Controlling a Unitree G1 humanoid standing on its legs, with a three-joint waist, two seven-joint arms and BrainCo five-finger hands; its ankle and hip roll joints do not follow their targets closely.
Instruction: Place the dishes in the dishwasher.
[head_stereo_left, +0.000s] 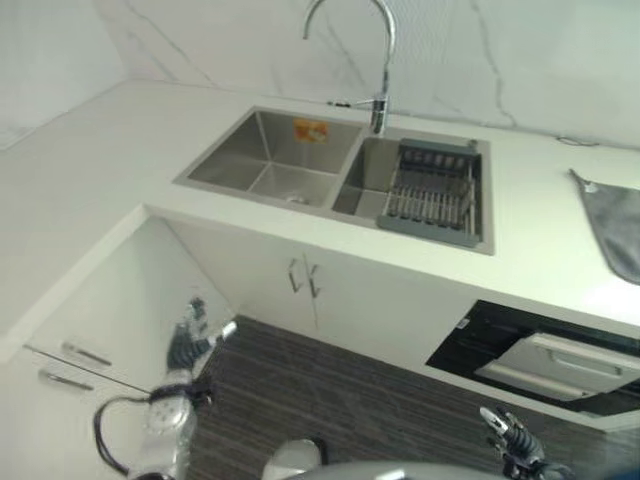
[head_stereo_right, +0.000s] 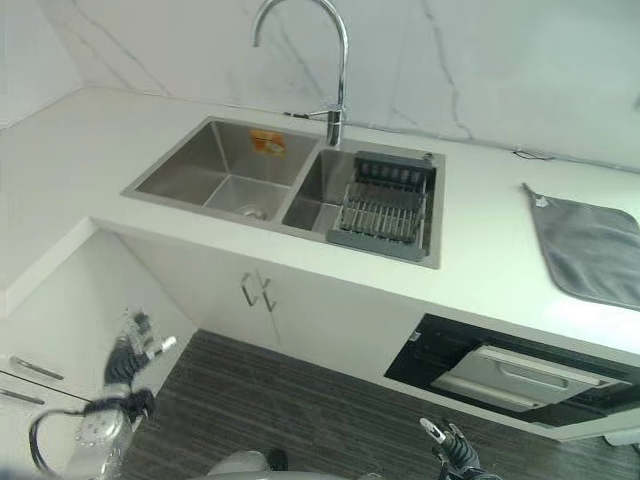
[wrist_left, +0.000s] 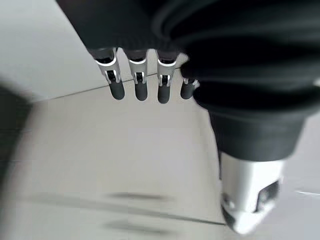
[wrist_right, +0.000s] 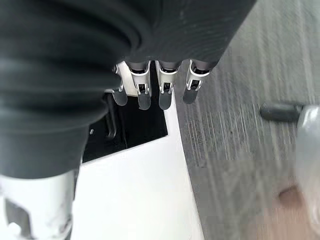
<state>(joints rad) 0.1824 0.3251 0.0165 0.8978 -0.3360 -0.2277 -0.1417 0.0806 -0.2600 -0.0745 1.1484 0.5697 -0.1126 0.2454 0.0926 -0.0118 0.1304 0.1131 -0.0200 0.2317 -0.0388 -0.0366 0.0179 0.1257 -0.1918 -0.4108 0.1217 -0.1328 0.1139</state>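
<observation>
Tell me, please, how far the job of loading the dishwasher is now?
Done cannot be judged: the grey wire dish rack in the steel sink's right basin looks bare, which fits dishes already loaded or none brought yet. In hand: nothing; left hand and right hand hang open, low. The black-fronted dishwasher stands ajar; what is left depends on which.

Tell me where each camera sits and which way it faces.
Left eye: on the head, down at sink, drying rack, grey cloth, dishwasher; left hand low.
Right eye: same scene; right hand low.
Left wrist: along straight fingers, white cabinet.
Right wrist: straight fingers, floor.
</observation>
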